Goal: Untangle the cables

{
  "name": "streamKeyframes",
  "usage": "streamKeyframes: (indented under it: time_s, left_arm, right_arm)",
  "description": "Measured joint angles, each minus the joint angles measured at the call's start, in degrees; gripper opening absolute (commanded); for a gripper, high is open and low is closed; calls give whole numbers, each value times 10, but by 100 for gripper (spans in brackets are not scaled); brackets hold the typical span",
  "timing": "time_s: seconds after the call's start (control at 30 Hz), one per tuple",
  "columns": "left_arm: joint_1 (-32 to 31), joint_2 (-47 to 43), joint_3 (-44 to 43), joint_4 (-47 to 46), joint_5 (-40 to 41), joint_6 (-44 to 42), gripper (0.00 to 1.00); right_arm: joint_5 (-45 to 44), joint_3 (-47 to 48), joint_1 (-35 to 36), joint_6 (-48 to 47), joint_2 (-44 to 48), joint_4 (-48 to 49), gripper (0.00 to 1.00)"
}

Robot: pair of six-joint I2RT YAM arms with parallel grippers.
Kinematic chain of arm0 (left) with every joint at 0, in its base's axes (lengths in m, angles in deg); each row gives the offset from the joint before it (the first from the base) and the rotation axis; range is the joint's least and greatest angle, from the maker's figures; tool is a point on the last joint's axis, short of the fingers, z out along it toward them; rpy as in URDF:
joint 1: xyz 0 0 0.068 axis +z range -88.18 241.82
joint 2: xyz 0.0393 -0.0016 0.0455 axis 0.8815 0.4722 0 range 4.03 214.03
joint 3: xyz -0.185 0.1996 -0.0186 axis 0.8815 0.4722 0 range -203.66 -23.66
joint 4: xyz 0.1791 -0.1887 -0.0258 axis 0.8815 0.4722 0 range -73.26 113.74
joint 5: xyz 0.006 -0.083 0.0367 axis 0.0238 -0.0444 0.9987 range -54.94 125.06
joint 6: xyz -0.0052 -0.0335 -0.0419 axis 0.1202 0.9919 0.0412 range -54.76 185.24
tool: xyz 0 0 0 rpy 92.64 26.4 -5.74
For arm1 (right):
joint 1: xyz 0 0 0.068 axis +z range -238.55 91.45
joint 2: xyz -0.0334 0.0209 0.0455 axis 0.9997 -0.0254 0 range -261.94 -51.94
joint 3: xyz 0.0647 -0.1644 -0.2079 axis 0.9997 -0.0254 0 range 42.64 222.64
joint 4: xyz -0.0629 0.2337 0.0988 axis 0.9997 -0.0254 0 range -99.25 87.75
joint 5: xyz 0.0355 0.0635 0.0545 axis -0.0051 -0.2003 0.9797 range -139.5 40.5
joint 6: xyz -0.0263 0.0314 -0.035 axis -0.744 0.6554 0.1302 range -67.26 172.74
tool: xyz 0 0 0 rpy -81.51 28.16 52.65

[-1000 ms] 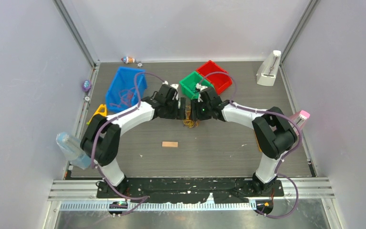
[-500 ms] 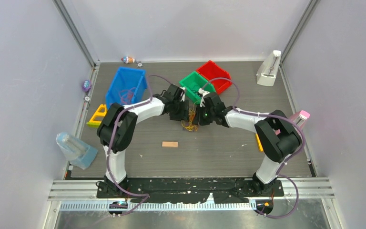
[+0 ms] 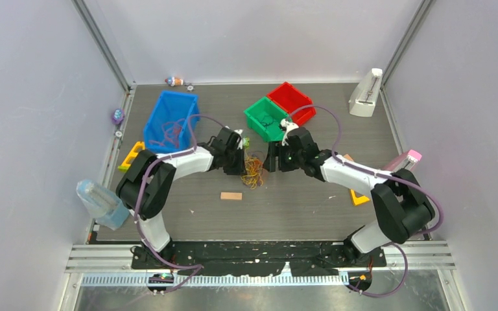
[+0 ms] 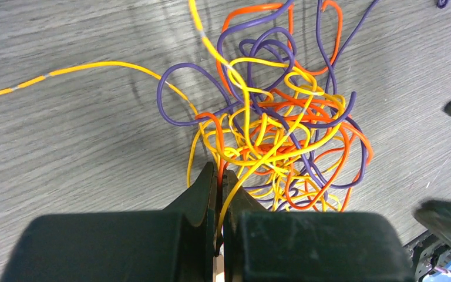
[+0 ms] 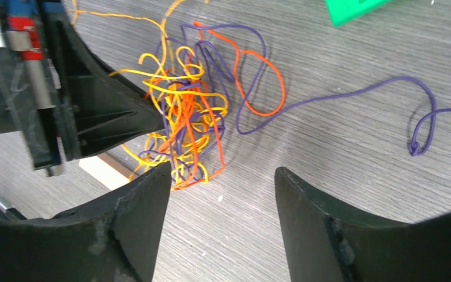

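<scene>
- You have the cables (image 3: pixel 254 170) lying as one tangle of orange, yellow and purple strands near the middle of the surface (image 3: pixel 298 207), between your two tools.
- Your left tool (image 4: pixel 221 176) is pinched fully together on the edge of the tangle. The left wrist view shows yellow and orange strands running into the seam between its fingers.
- Your right tool (image 5: pixel 220 176) stands wide with nothing between its fingers. It sits low over the surface just beside the tangle. You cannot tell whether one finger touches a strand.
- One purple strand (image 5: pixel 358 94) trails away from the tangle across the surface and forms a small loop well apart from the heap.
- One yellow strand (image 4: pixel 64 69) runs out of the tangle on its own, flat on the surface.
- A small wooden block (image 3: pixel 231 195) lies near the tangle, on the side toward the near edge.
- A blue bin (image 3: pixel 168 120) with loose strands inside stands toward the far left corner.
- A green bin (image 3: pixel 264 116) and a red bin (image 3: pixel 292 102) stand side by side near the far edge.
</scene>
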Motion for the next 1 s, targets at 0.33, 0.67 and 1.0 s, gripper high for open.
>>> streamKeyframes:
  time_s: [0.33,0.67,1.0]
  left_arm:
    - [1,-1,10,-26,-34,0,0]
    - [9,-87,117,-73,-39,15,0]
    - [170,-334,288,-76,-7,45,0]
  right_arm:
    - [0,23,45,-11,-111,-7,54]
    - [-104,23,67,30,-114,-21,5]
    - [-252,-158,-100,125,228,-111,5]
